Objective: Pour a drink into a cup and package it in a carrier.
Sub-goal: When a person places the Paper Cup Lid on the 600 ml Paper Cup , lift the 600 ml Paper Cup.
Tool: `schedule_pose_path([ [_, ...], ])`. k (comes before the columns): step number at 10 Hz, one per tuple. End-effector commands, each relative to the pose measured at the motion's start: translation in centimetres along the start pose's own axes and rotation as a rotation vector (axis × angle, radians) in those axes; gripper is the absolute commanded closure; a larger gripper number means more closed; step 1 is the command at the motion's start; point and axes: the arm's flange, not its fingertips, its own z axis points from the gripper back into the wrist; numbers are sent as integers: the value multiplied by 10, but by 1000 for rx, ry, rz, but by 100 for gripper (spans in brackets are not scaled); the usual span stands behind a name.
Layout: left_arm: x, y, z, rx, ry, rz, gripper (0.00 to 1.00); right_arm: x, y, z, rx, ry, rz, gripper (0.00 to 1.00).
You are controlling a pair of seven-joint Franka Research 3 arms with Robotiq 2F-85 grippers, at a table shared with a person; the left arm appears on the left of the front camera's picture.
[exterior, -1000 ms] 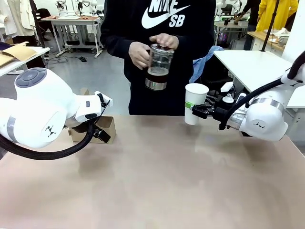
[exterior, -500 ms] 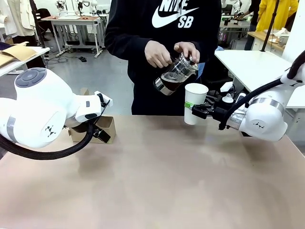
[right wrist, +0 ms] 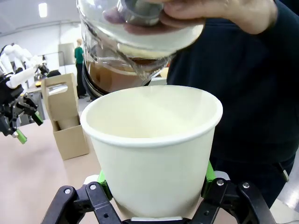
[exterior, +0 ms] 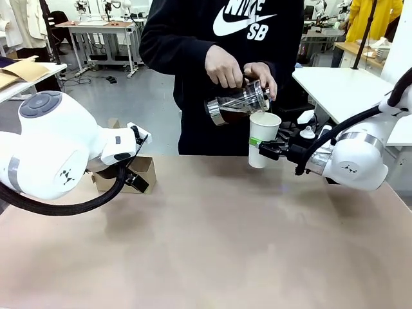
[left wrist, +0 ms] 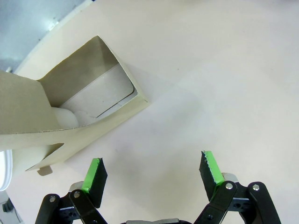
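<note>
left tool [left wrist: 153, 166] spread wide, right tool [exterior: 261, 147] clamped tight

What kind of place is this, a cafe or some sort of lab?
Most likely a robotics lab or workshop: white robot arms work at the table with a person, workbenches with equipment stand behind, and cables lie on the bare grey floor.

the cup [right wrist: 154, 149] is matt white paper with a smooth rolled rim. the jar [exterior: 235, 102] is clear and glossy, with a shiny metal band at its base. the carrier [left wrist: 23, 107] is matt brown cardboard. the table [exterior: 225, 244] is smooth, matt beige. the left gripper [left wrist: 152, 170] is black, with green pads [left wrist: 95, 173].
</note>
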Motion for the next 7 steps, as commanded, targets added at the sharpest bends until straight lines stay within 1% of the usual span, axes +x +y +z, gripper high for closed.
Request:
schedule_pose_path([
  [1, 0, 1, 1, -1, -2, 2, 0, 3, 3, 0, -2, 6, 3, 19],
  [7, 0, 1, 1, -1, -2, 2, 0, 3, 3, 0, -2, 6, 3, 19],
])
